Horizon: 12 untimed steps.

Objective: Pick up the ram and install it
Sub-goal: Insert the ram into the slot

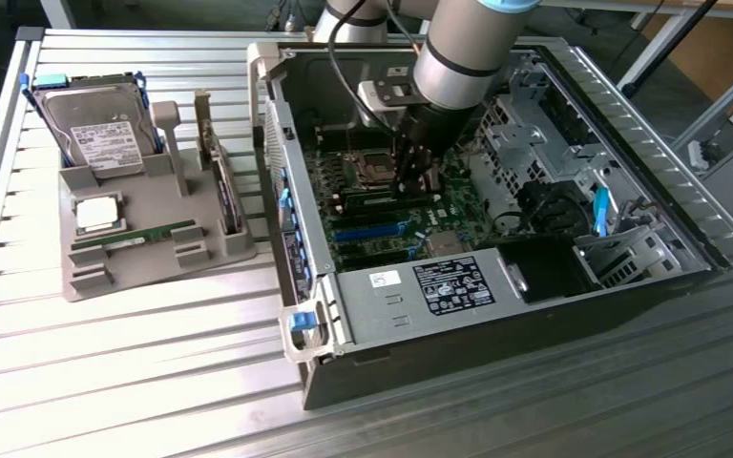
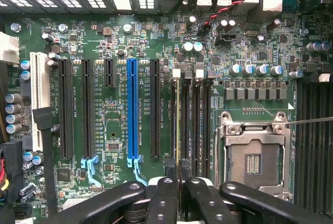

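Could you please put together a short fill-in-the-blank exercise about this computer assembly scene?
1. The gripper holds the ram edge-on at the motherboard's black memory ____.
2. The one coloured long expansion slot is ____.
3. The CPU socket is ____: no chip sits in it.
4. In the exterior view, the hard drive sits in the grey ____ beside the computer case.

Missing words: slots; blue; empty; tray.

Exterior view looks down from high at the open computer case (image 1: 469, 286); wrist view hovers close above its motherboard (image 2: 114, 115).
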Tool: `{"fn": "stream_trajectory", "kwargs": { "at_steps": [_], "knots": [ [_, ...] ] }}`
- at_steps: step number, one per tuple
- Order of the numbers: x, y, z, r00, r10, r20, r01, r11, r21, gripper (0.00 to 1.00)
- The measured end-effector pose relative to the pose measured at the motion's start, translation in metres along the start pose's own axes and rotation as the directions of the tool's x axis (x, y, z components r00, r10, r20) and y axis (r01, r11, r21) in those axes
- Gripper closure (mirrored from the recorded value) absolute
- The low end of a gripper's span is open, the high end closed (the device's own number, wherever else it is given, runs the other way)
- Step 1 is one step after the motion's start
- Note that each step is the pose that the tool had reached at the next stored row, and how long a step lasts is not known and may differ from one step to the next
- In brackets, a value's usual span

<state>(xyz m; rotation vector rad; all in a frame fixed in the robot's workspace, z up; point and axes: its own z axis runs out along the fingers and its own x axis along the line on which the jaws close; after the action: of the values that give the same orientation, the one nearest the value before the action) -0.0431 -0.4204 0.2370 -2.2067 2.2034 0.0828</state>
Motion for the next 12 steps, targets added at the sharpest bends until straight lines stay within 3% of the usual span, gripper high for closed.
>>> {"fn": "stream_trajectory", "kwargs": {
  "at_steps": [12],
  "knots": [
    [-0.0021, 0.0000, 0.0016, 1.0000, -0.001, 0.0016, 0.001, 1.0000, -0.0003, 0.89]
  ]
}}
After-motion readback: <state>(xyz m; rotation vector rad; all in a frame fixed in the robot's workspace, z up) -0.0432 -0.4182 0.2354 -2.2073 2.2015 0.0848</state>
